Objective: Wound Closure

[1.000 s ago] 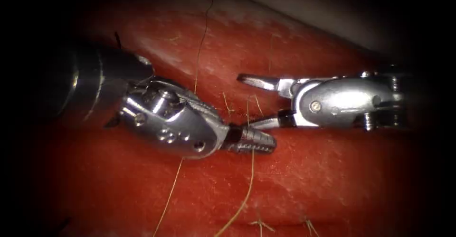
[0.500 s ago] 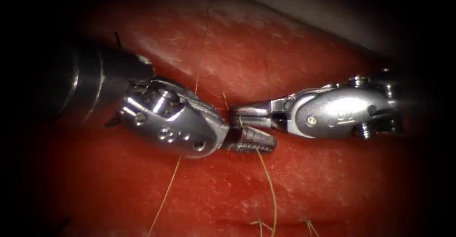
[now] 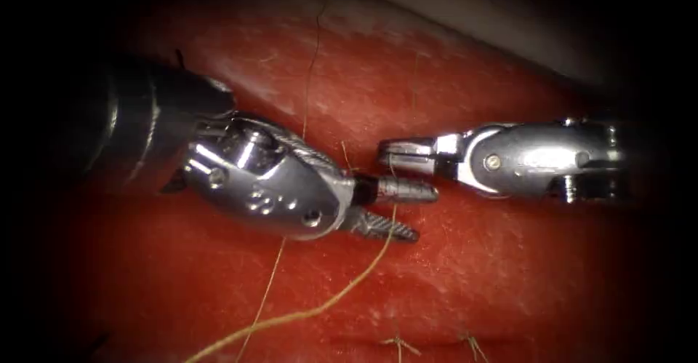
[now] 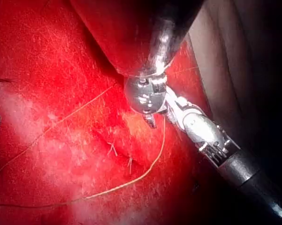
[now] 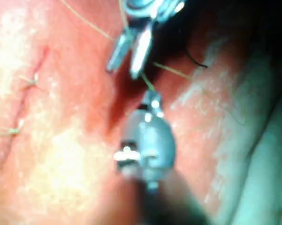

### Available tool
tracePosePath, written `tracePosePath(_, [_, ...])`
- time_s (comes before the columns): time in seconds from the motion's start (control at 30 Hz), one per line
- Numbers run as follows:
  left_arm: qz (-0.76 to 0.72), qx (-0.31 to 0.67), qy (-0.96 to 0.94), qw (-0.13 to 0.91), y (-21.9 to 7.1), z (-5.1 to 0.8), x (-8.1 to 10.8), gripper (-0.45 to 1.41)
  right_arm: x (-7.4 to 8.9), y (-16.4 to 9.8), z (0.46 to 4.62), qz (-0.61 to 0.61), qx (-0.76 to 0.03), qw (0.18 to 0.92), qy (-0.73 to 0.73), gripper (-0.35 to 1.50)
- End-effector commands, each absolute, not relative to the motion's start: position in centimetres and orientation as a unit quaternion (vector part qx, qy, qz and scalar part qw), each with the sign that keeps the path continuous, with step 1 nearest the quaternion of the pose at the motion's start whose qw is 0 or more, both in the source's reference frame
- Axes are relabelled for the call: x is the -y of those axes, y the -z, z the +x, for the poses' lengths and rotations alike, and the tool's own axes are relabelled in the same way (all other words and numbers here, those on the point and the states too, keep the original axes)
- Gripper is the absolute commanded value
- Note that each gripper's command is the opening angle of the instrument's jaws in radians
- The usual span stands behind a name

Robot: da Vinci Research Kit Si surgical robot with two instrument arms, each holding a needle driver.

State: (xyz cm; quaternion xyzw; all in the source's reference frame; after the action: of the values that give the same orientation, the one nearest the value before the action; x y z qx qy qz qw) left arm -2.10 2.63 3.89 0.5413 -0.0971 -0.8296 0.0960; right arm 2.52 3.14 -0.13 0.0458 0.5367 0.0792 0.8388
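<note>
Closure is looking partway done, as a judgement from how things are lying. Two knotted stitches w/ short cut ends (image 3: 398, 345) are sitting along the cut (image 3: 436, 342), which is running across the tissue (image 3: 509, 276) toward its near edge. In the right wrist view the same two stitches (image 5: 30, 80) are crossing the cut line. How much of the cut is left to close, I cannot tell, though it is in sight at both ends. Both tools are working mid-tissue, on the far side of the cut and well apart from the finished stitches. The left claw (image 3: 425, 214) is standing wide and holding nothing, w/ the thread (image 3: 320, 308) passing across its lower jaw. The right claw (image 3: 385, 150) is pinched together on the thread just beside the left jaws. From there the strand is dropping down and sweeping in a slack curve toward the tissue's near-left corner. A second, thinner strand (image 3: 313, 65) is coming from the far edge, passing behind the left tool and carrying on toward the near edge. Where the needle is, and whether it is in the tissue, I cannot tell. Neither claw is holding it. As for containers, nothing here is serving as one. Everything is lying straight on the tissue.
</note>
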Motion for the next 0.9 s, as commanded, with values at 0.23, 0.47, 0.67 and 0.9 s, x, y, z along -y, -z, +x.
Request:
tracePosePath(0.23, [0.554,0.104,0.822,0.079,-3.81,-2.1,-2.64,0.73,-3.18,-0.17,2.46,0.077,-0.521,0.842,-0.113,-0.35])
tracePosePath(0.47, [0.579,0.111,0.805,0.067,-3.64,-1.89,-2.73,0.73,-3.2,-0.3,2.25,0.075,-0.526,0.841,-0.107,-0.35])
tracePosePath(0.67, [0.631,0.06,0.769,0.082,-3.58,-1.75,-2.68,0.69,-3.24,-0.32,2.15,0.068,-0.535,0.834,-0.112,-0.35])
tracePosePath(0.9, [0.706,0.009,0.705,0.068,-3.34,-1.51,-2.76,0.68,-3.26,-0.38,2.11,0.065,-0.539,0.832,-0.112,-0.35])
